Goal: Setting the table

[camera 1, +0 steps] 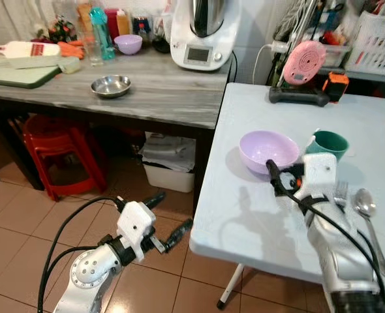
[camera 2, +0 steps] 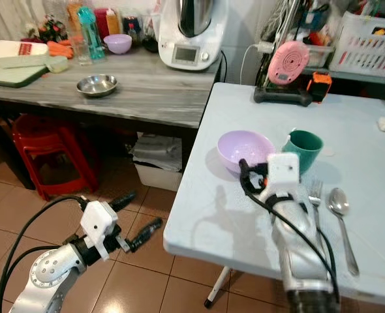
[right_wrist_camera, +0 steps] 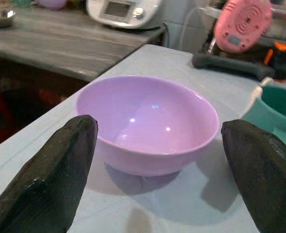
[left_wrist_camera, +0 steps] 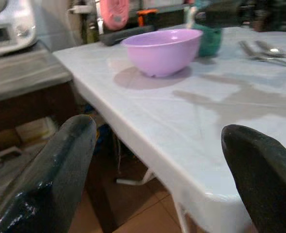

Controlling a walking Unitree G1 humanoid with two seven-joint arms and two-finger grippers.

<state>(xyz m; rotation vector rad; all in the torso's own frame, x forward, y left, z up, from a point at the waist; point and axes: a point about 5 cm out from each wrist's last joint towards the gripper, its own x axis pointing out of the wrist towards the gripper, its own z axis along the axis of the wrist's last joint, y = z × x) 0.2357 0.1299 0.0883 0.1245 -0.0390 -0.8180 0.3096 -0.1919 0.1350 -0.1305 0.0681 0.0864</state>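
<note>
Left eye view looks down on a pale white table [camera 1: 258,215] where a lilac bowl [camera 1: 269,150] sits empty beside a teal cup [camera 1: 328,144]; the cup's inside can be partly seen. A fork [camera 1: 340,193] and a spoon [camera 1: 367,212] lie side by side just to the right of the right arm. The right gripper [right_wrist_camera: 157,160] hovers over the table just in front of the bowl, its 2 black fingers [right_wrist_camera: 51,179] spread wide with the bowl between them in the right wrist view, touching nothing. The left gripper [camera 1: 166,218] hangs just above table height over the tiled floor [camera 1: 23,228], off the table's near-left corner, fingers apart and empty; its wrist view looks across the tabletop toward the bowl and cup.

On the grey wooden counter [camera 1: 160,91] stand a small steel bowl [camera 1: 111,85], empty, a second lilac bowl [camera 1: 128,44] further back, a white kitchen machine [camera 1: 202,36] with a small screen too blurred to read, bottles [camera 1: 101,29] and a green cutting board [camera 1: 19,73]. A pink round device [camera 1: 304,62] stands at the table's far edge; no writing on it can be made out. Both eye views show a white basket [camera 2: 369,42]. A red stool [camera 1: 55,153] stands under the counter.
</note>
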